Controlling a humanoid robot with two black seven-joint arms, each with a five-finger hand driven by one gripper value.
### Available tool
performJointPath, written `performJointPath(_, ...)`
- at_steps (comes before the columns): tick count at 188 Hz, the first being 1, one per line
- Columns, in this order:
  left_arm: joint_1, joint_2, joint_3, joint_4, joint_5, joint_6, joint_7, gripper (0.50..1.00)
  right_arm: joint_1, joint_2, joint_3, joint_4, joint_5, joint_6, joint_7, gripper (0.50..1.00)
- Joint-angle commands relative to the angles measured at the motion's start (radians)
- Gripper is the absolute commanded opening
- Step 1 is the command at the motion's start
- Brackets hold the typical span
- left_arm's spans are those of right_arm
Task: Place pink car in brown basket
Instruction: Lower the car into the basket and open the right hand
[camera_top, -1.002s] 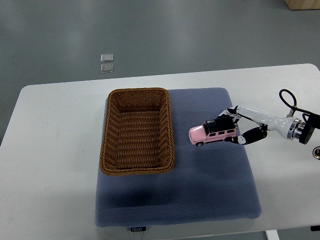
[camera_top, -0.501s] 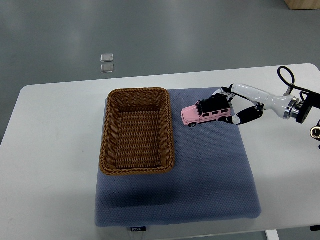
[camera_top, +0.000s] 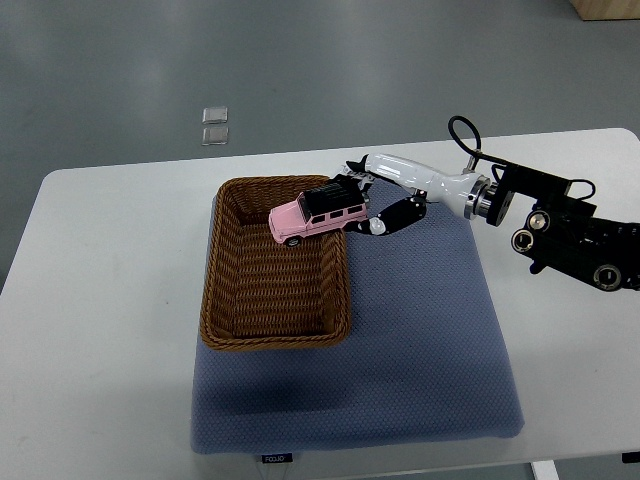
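Top view, looking steeply down on a white table (camera_top: 110, 300) covered in the middle by a blue-grey mat (camera_top: 420, 350). A brown basket (camera_top: 275, 265) of woven wicker, rectangular and empty inside, sits on the mat's left half. The right hand (camera_top: 378, 200) reaches in from the 3 o'clock edge on a white and black arm (camera_top: 545, 225), its fingers (camera_top: 395, 215) closed around the rear of a pink car (camera_top: 312, 213). The toy car, pink with a black roof, is held in the air above the basket's rim at about 1 o'clock of the basket, nose pointing toward 8 o'clock, partly over the basket's interior. On the grey floor (camera_top: 350, 60) beyond the table, toward 11 o'clock, lie two small clear squares (camera_top: 213, 126)
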Motion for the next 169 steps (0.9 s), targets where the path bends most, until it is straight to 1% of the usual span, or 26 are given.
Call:
performJointPath(1,-0.001,0.000,0.000,0.000,0.001,0.000,0.001,1.000,0.007,0.083,-0.028,-0.062,-0.009,-0.009,0.000,0.500)
performJointPath(24,-0.001,0.000,0.000,0.000,0.001,0.000,0.001,1.000,0.005,0.149,-0.051,-0.119,-0.012,-0.016,0.002,0.500)
performJointPath(46,-0.001,0.000,0.000,0.000,0.001,0.000,0.002,1.000,0.005,0.183,-0.066,-0.151,-0.014,-0.027,0.002,0.504)
performJointPath(79,-0.001,0.000,0.000,0.000,0.001,0.000,0.004,1.000,-0.004,0.210,-0.068,-0.177,-0.015,-0.032,0.003,0.543)
performJointPath(83,-0.001,0.000,0.000,0.000,0.001,0.000,0.004,1.000,-0.004,0.212,-0.068,-0.177,-0.015,-0.032,0.003,0.562)
performJointPath(84,-0.001,0.000,0.000,0.000,0.001,0.000,0.004,1.000,-0.004,0.212,-0.068,-0.177,-0.015,-0.032,0.003,0.574)
performJointPath(95,-0.001,0.000,0.000,0.000,0.001,0.000,0.004,1.000,-0.007,0.215,-0.068,-0.177,-0.015,-0.033,0.003,0.619)
performJointPath(96,-0.001,0.000,0.000,0.000,0.001,0.000,0.004,1.000,-0.008,0.217,-0.068,-0.179,-0.015,-0.033,0.003,0.631)
performJointPath(97,-0.001,0.000,0.000,0.000,0.001,0.000,0.004,1.000,-0.008,0.217,-0.068,-0.179,-0.015,-0.033,0.003,0.631)
performJointPath(98,-0.001,0.000,0.000,0.000,0.001,0.000,0.004,1.000,-0.010,0.217,-0.068,-0.179,-0.015,-0.033,0.003,0.645)
performJointPath(101,-0.001,0.000,0.000,0.000,0.001,0.000,0.004,1.000,-0.011,0.218,-0.068,-0.179,-0.014,-0.033,0.003,0.656)
performJointPath(102,-0.001,0.000,0.000,0.000,0.001,0.000,0.004,1.000,-0.013,0.218,-0.068,-0.180,-0.015,-0.033,0.003,0.668)
performJointPath(106,-0.001,0.000,0.000,0.000,0.001,0.000,0.004,1.000,-0.015,0.218,-0.066,-0.182,-0.015,-0.035,0.003,0.690)
performJointPath(117,-0.001,0.000,0.000,0.000,0.001,0.000,0.004,1.000,-0.018,0.220,-0.071,-0.185,-0.014,-0.035,0.003,0.731)
performJointPath(118,-0.001,0.000,0.000,0.000,0.001,0.000,0.004,1.000,-0.018,0.220,-0.071,-0.185,-0.015,-0.035,0.003,0.741)
performJointPath(120,-0.001,0.000,0.000,0.000,0.001,0.000,0.004,1.000,-0.018,0.220,-0.071,-0.185,-0.015,-0.035,0.003,0.742)
performJointPath(121,-0.001,0.000,0.000,0.000,0.001,0.000,0.004,1.000,-0.018,0.220,-0.071,-0.187,-0.014,-0.033,0.003,0.754)
performJointPath(126,-0.001,0.000,0.000,0.000,0.001,0.000,0.004,1.000,-0.018,0.221,-0.071,-0.187,-0.014,-0.035,0.003,0.778)
performJointPath(128,-0.001,0.000,0.000,0.000,0.001,0.000,0.004,1.000,-0.019,0.224,-0.069,-0.188,-0.014,-0.035,0.003,0.807)
performJointPath(129,-0.001,0.000,0.000,0.000,0.001,0.000,0.004,1.000,-0.019,0.224,-0.069,-0.188,-0.014,-0.035,0.003,0.807)
performJointPath(132,-0.001,0.000,0.002,0.000,0.001,0.000,0.004,1.000,-0.019,0.227,-0.069,-0.190,-0.014,-0.035,0.003,0.829)
performJointPath(134,-0.001,0.000,0.002,0.000,0.001,0.000,0.004,1.000,-0.019,0.227,-0.069,-0.190,-0.014,-0.035,0.003,0.829)
performJointPath(141,-0.001,0.000,0.002,0.000,0.001,0.000,0.004,1.000,-0.021,0.230,-0.071,-0.190,-0.014,-0.035,0.003,0.858)
performJointPath(150,-0.001,0.000,0.002,0.002,0.001,0.000,0.004,1.000,-0.024,0.230,-0.069,-0.190,-0.014,-0.035,0.003,0.864)
performJointPath(159,-0.001,0.000,0.002,0.002,0.001,0.000,0.004,1.000,-0.024,0.232,-0.068,-0.190,-0.014,-0.033,0.003,0.887)
performJointPath(169,-0.003,0.000,0.002,0.002,0.001,0.000,0.004,1.000,-0.022,0.232,-0.066,-0.190,-0.012,-0.035,0.003,0.891)
